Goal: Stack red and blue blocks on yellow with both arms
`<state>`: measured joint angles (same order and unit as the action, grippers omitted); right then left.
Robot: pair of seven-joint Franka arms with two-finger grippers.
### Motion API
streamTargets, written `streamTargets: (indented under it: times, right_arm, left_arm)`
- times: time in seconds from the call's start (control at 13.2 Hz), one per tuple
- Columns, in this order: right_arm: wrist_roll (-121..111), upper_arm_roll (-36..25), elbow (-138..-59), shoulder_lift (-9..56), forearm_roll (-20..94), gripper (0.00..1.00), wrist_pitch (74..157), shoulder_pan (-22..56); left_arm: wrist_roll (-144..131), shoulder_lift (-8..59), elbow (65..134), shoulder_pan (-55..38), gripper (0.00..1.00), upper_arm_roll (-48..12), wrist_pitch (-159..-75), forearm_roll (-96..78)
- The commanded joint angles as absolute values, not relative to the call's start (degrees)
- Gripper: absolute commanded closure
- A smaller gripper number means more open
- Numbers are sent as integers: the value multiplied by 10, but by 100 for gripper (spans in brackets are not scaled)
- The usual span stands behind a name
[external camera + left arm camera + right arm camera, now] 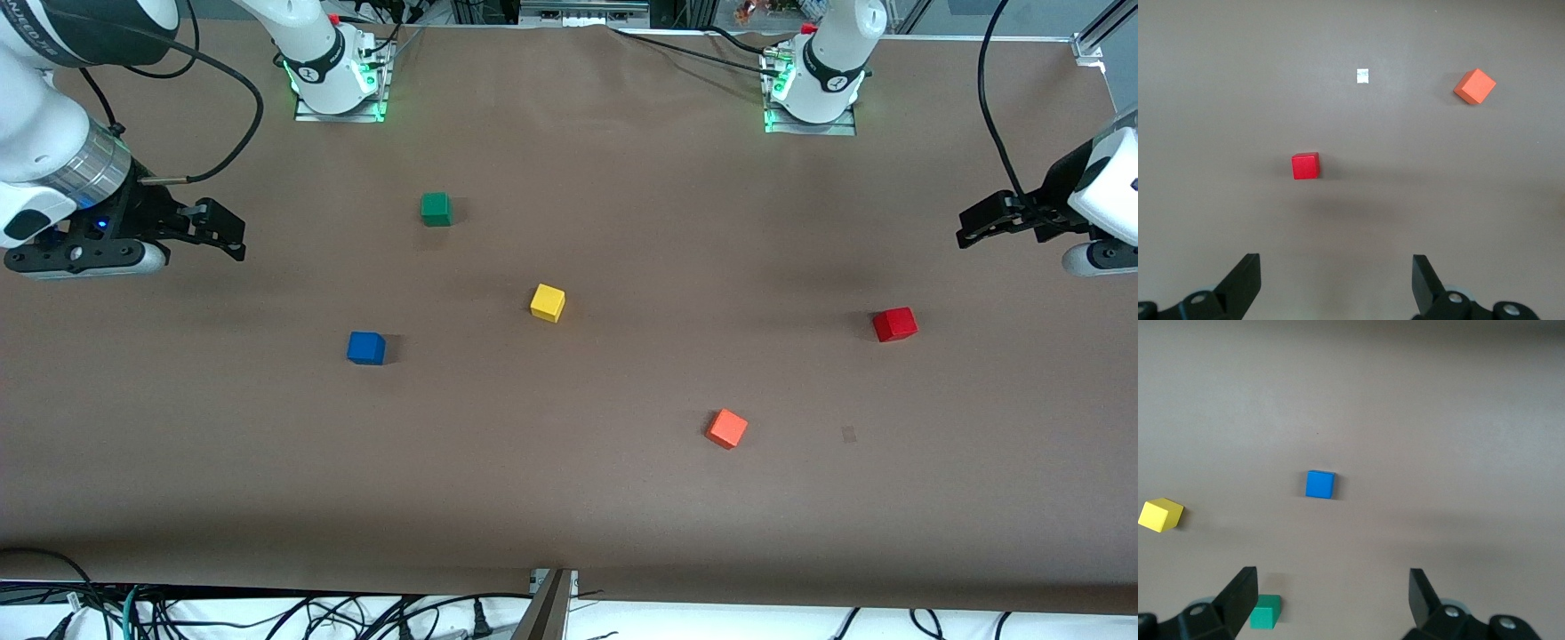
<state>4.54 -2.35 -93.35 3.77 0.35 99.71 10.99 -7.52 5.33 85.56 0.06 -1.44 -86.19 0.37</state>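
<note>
Front view: nothing stacked yet. You've got the left pincer (965, 233) and right pincer (233, 238) wide open, empty. Red block (894, 324), blue block (366, 348), yellow block (548, 302) sit well apart on the surface (622, 498).

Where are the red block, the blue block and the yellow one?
red block (894, 324), front view, top face.
blue block (366, 347), front view, top face.
yellow block (548, 302), front view, top face.

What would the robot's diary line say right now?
left gripper: open, above table near red block | right gripper: open, near blue block | yellow: bare
</note>
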Motion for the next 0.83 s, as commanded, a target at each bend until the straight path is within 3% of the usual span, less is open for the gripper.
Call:
streamTargets:
  times: [0.0, 0.75]
  right_arm:
    - [56, -22, -933, 31, -4, 0, 984, 115]
    - [58, -29, -932, 33, -3, 0, 984, 108]
  left_arm:
    - [-64, 64, 836, 6, 0, -18, -853, 13]
    - [-65, 65, 836, 6, 0, -17, -853, 15]
